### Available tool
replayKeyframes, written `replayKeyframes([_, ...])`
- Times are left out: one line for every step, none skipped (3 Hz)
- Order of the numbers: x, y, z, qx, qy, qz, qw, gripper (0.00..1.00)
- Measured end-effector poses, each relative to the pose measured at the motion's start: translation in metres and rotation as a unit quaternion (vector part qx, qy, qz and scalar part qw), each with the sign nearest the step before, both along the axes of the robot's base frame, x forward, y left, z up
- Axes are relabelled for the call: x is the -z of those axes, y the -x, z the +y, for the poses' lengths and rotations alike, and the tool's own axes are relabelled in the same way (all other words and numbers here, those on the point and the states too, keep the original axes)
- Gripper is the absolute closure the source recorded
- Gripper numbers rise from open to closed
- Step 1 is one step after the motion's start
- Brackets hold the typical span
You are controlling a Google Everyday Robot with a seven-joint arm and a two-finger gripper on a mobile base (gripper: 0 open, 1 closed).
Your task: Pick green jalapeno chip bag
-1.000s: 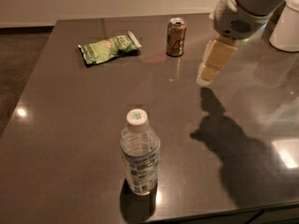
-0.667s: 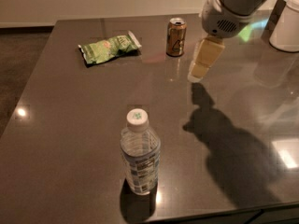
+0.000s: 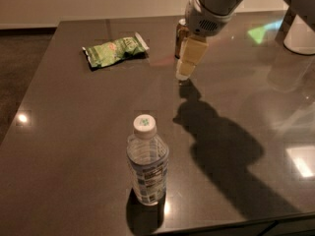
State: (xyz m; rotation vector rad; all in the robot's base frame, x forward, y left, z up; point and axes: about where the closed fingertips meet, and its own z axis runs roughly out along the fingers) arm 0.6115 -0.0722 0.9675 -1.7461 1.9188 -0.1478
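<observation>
No legible text on green jalapeno chip bag (image 3: 114, 52) or water bottle (image 3: 147, 166) label. Gripper (image 3: 183, 75) above table (image 3: 74, 132), right of bag.

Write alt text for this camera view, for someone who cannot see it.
A robot's hand hangs low over a dark table, to the right of a green chip bag lying flat near the far edge and in front of a soda can. A water bottle stands upright at the near edge.

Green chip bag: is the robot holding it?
No, the green chip bag lies on the table by itself, and the gripper hangs apart from it, just in front of the can.
</observation>
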Motion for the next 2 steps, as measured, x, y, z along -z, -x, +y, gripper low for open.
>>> replayKeyframes([0.000,0.000,0.000,0.000,0.000,0.000,1.0000,0.00])
replayKeyframes([0.001,-0.017,0.004,-0.002,0.002,-0.010,0.9999,0.00])
